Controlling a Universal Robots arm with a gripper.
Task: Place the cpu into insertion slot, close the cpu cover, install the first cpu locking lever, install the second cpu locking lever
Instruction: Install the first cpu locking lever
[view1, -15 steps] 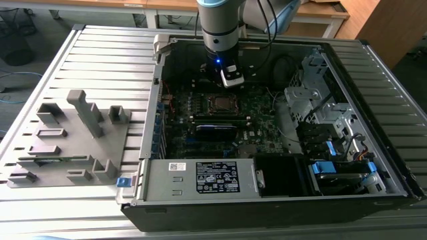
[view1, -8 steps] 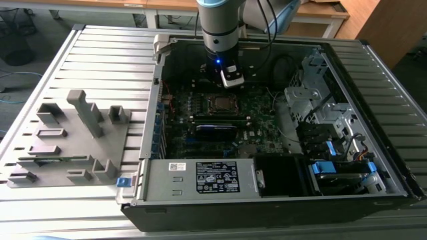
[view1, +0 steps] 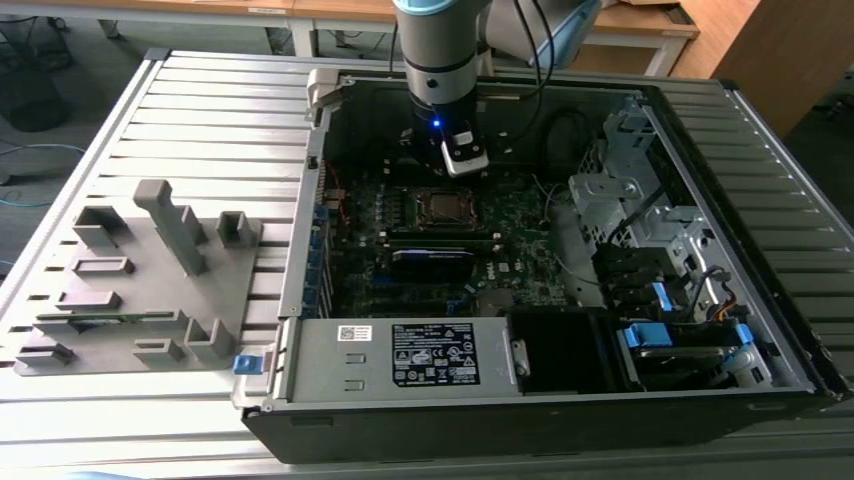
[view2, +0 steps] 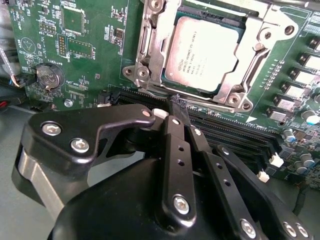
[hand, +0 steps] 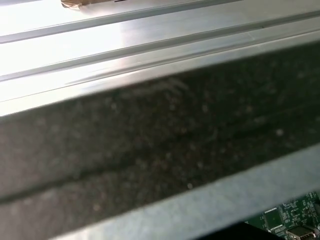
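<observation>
Centrally in the second wrist view: cpu (view2: 202, 55), a flat square chip with a dull silver-grey metal top and faint print, seated in the insertion slot (view2: 227, 96) (dark rim visible along the chip's edges). Framing it, the cpu cover (view2: 150, 50), a thin bright metal plate with a square window, lying down over the chip's margins. Around these, green motherboard (view2: 75, 55), glossy and studded with small components, plus a round coin cell (view2: 48, 76). Just beside the socket, long black memory slots (view2: 240, 132).

Foreground of the same view: gripper (view2: 172, 112), matte black links with bright screw heads, fingers drawn together with no visible gap at the tips, nothing grasped; tips close above the board just beside the socket's lower edge, contact not determinable.

Exterior view: arm (view1: 441, 50) reaching steeply down into the open computer case (view1: 747, 330), wrist near vertical, gripper (view1: 463, 165) above the socket region (view1: 441, 205). Labelled grey power-supply box (view1: 400, 355) at the case's near edge. Grey plastic fixture (view1: 134, 280) on the ribbed metal table (view1: 214, 110), toward the exterior view's left.
</observation>
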